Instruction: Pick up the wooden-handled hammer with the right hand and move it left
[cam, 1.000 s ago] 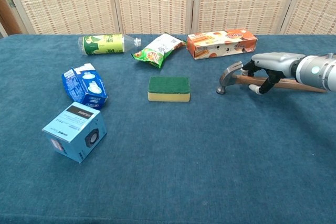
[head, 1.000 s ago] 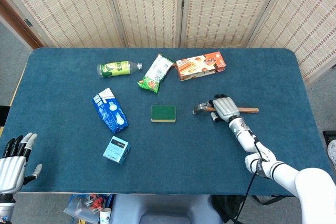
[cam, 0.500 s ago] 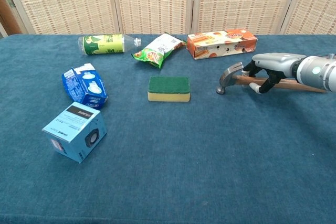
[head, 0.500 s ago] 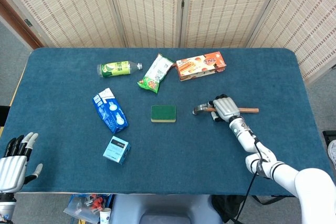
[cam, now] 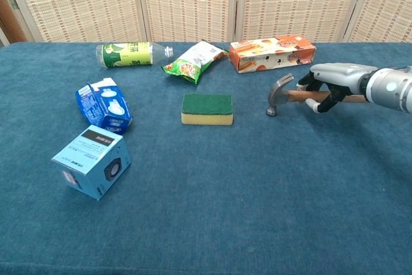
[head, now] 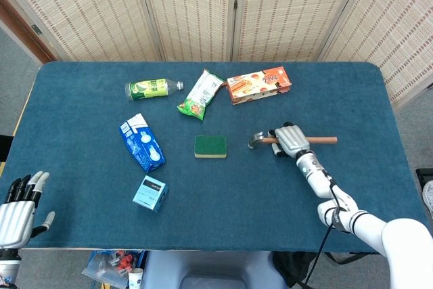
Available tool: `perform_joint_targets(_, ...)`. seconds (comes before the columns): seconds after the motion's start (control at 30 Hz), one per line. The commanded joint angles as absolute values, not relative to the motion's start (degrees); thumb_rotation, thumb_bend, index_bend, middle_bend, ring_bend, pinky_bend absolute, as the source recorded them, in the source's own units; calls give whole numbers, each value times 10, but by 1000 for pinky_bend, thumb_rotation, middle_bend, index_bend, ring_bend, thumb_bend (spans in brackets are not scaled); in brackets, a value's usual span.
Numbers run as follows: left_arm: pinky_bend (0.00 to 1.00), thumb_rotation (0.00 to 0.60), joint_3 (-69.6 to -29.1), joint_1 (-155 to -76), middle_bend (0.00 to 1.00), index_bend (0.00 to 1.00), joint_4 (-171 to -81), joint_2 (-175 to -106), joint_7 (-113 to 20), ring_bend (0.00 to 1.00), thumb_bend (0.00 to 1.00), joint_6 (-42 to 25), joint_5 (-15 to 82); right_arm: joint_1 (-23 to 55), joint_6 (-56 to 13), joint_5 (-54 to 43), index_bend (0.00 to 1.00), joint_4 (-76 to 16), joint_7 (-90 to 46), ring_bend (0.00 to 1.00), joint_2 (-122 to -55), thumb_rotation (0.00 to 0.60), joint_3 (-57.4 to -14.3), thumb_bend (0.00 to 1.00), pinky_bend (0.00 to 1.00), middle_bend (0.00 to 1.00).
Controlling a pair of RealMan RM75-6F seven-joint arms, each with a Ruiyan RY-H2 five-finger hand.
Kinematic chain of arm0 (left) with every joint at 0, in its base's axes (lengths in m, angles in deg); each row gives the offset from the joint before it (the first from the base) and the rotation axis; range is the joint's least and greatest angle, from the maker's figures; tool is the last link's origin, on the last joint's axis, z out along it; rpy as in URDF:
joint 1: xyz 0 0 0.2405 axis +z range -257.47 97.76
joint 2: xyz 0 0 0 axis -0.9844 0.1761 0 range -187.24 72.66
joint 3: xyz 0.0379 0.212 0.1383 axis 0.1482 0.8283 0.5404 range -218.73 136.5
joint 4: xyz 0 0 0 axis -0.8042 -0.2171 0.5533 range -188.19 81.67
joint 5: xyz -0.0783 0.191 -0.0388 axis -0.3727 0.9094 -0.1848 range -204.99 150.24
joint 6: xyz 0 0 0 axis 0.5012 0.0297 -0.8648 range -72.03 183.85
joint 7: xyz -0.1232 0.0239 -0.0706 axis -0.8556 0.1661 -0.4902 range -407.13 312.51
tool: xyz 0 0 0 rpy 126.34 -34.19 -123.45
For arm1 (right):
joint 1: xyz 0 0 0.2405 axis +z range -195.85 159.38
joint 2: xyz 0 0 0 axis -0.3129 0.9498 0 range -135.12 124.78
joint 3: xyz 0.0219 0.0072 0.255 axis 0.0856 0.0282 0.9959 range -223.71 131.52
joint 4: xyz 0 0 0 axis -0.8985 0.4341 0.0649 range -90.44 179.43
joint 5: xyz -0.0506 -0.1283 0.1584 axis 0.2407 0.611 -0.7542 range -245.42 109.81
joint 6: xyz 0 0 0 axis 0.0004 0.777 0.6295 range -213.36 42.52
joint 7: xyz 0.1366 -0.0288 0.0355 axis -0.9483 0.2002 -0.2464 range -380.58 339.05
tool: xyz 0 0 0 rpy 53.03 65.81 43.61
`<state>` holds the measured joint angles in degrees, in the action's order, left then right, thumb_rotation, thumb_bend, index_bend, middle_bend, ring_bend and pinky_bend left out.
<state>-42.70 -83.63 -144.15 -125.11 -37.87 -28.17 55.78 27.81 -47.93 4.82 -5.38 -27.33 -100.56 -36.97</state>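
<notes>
right hand [head: 289, 139] wrapped around the wooden-handled hammer [cam: 281, 92] just behind the head, fingers curled under the handle. hammer sits right of centre on the blue table [head: 223, 187], head pointing left toward the green sponge [head: 210, 146], handle sticking out right past the hand. chest view: can't tell if the head is just off the cloth or resting on it. orange box [head: 259, 84] lies behind it. left hand [head: 20, 206] at the near left table edge, fingers apart, holding nothing.
</notes>
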Motion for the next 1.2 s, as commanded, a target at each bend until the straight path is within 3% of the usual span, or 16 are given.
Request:
perform_joint_targets(0.03,0,600,-427,-836,0,2,-1442,-1251,-378,0,306,-281,557,274,-469,57,610,-62,-281,422,-1001,600,-372,715,200,662)
perform_joint_targets(0.2,0,600,-427,-836,0,2,-1443,-1250,-377,0,305,-281,557,267,-454,67,619,-77,-295,491,-990,600,-375,726,279,686)
perform_joint_targets(0.43,0,600,-425,-836,0,2,-1446,-1250,-375,0,306,-281,558,260,-442,78,652,-94,-314,607,-974,600,-378,741,553,735)
perform_joint_targets(0.57,0,600,-425,-835,0,2,-1448,-1249,-374,0,306,-283,558,255,-436,83,662,-105,-325,644,-965,600,-380,746,656,755)
perform_joint_targets(0.73,0,600,-424,-835,0,2,-1453,-1246,-369,0,306,-283,560,249,-418,92,671,-126,-343,675,-951,600,-378,747,733,772)
perform_joint_targets(1.2,0,600,-423,-834,0,2,-1467,-1240,-358,0,305,-286,564,253,-393,101,688,-217,-398,716,-920,600,-358,756,806,805)
